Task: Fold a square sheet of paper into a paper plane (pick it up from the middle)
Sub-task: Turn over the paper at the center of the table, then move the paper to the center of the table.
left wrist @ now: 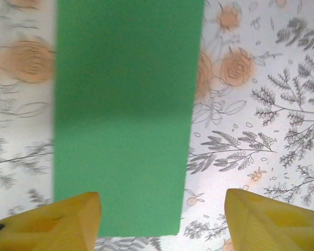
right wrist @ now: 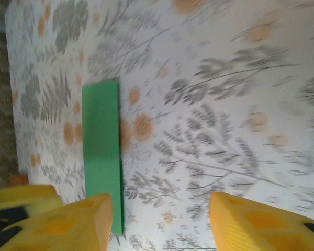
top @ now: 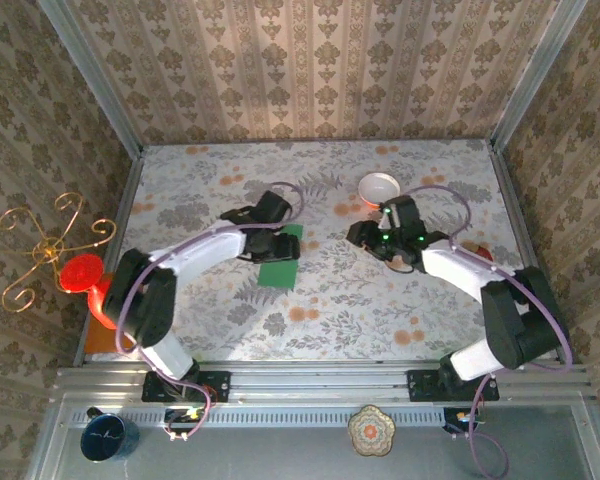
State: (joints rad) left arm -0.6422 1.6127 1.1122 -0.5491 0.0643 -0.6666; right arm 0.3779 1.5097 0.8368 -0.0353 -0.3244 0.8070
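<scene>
Plain bright-green matte paper, unmarked: the square sheet of paper (top: 277, 272), here a long narrow rectangle with straight edges and square corners, no pointed dart shape. Lies flat on the flowered table (top: 380, 300), left of centre, its far part tucked under the left gripper (top: 272, 245) in the top view. Runs with the long axis near to far, the far end leaning a little to the right. From the left wrist camera, stretches straight away from between the yellow fingers (left wrist: 68, 219), with the near short edge closer to the left one. Jaws there wide apart, clamped on nothing; cannot tell whether that finger touches the sheet. On the right gripper (right wrist: 161, 209), jaws likewise parted, bare table between them, nothing held. Hangs well to the right of the paper, near the white bowl (top: 380, 186).
</scene>
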